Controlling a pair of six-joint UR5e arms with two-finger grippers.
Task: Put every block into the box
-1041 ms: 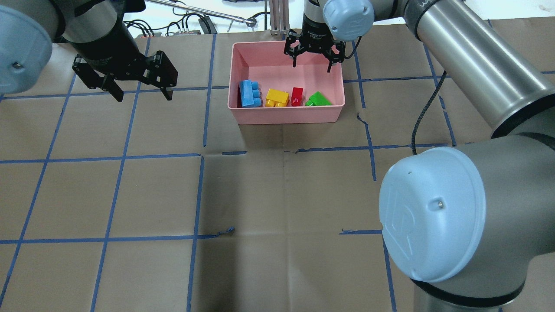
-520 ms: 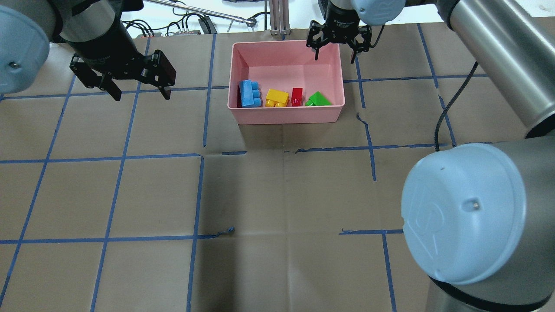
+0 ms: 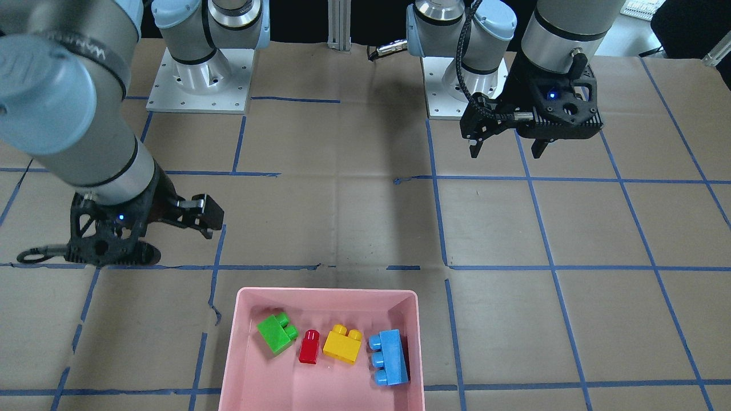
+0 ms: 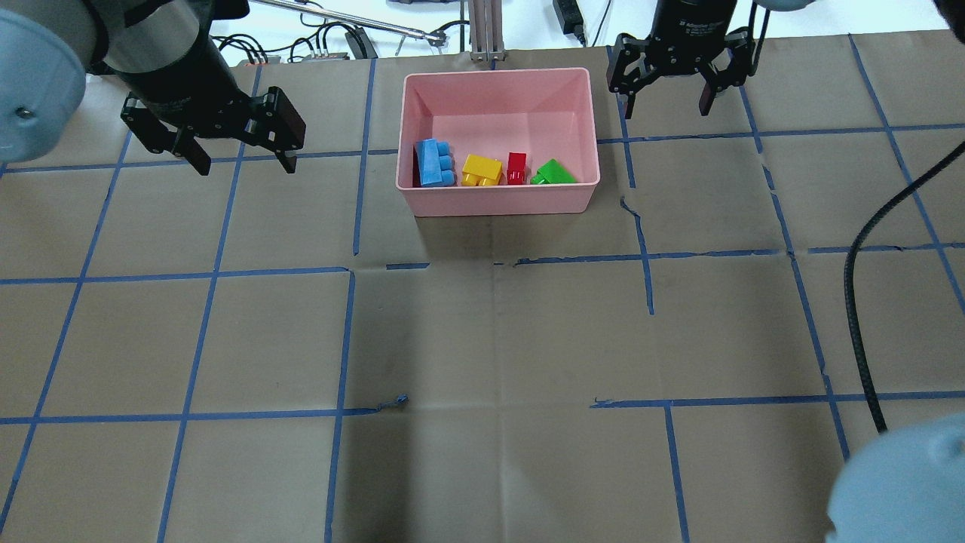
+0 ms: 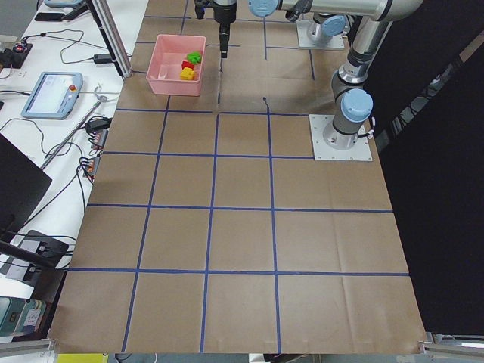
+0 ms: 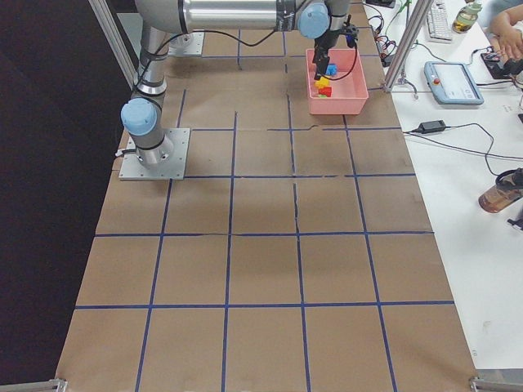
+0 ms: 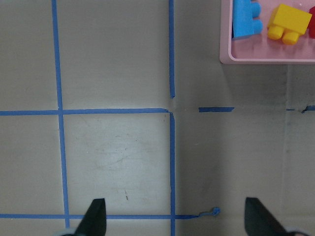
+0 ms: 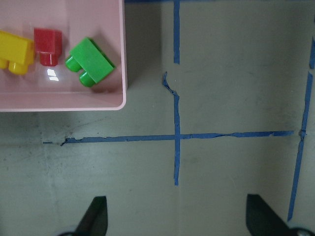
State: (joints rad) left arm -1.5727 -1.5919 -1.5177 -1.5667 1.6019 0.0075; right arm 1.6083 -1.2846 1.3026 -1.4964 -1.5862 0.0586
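The pink box [image 4: 501,200] stands at the table's far middle. All four blocks lie in a row along its near wall: blue [image 4: 436,162], yellow [image 4: 482,170], red [image 4: 516,167] and green [image 4: 554,173]. They also show in the front-facing view: green [image 3: 277,334], red [image 3: 309,346], yellow [image 3: 342,343] and blue [image 3: 389,358]. My left gripper [image 4: 247,162] hangs open and empty over the table, left of the box. My right gripper [image 4: 667,107] is open and empty, just right of the box's far corner.
An aluminium post [image 4: 486,30] and cables [image 4: 324,41] sit past the table's far edge. My right arm's black cable [image 4: 859,302] hangs over the right side. Blue tape lines grid the brown paper.
My right gripper has moved from over the box's far side out to the right, past the box's rim. My left gripper has barely moved. The blocks lie as before.
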